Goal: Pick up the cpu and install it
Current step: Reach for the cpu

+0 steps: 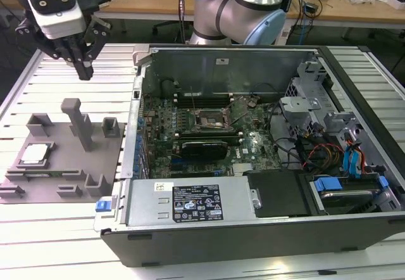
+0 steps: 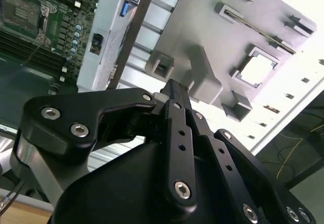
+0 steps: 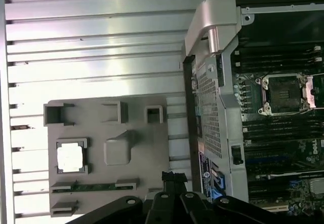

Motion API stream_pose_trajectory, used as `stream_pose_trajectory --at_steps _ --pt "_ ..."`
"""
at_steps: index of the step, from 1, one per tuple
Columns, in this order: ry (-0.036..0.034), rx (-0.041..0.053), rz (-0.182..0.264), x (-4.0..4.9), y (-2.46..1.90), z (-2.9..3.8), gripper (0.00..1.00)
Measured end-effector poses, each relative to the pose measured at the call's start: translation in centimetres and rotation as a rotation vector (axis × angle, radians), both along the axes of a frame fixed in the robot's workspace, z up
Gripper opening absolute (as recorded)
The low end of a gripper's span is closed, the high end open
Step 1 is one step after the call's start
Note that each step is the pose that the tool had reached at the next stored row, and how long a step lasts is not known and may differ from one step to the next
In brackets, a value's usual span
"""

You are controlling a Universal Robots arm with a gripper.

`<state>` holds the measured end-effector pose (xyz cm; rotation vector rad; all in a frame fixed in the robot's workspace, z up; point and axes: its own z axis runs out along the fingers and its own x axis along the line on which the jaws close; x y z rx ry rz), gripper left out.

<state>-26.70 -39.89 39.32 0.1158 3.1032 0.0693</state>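
cpu point(image 1: 35, 154): in your exterior view, 7 o'clock of the gripper point(image 1: 85, 71), well apart (on the grey fixture point(image 1: 69, 166)).
gripper: fingers pressed together, holding nothing.

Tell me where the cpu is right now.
The cpu sits in a pocket of the grey fixture at the exterior view's left, outside the case. The gripper hovers by the fixture, not touching it.

the arm point(image 1: 243, 4) stands at the back, its grey and blue joints bent toward the exterior view's left. the gripper point(image 1: 84, 72) hangs there, high up and pointing straight down. its black linkages point(image 1: 95, 36) fold inward and the two fingers point(image 1: 83, 61) meet at the tips, nothing between them.
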Motion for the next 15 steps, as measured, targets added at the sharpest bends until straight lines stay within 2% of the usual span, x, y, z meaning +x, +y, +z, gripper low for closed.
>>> stream_pose_trajectory --at_steps 8,10,15 --pt "-0.0049 0.0000 0.000 -2.34 0.00 0.00 0.11" --pt "-0.0076 0.0000 0.000 -3.49 0.00 0.00 0.11" --pt "-0.0118 0.0000 0.000 -5.22 0.00 0.00 0.11"
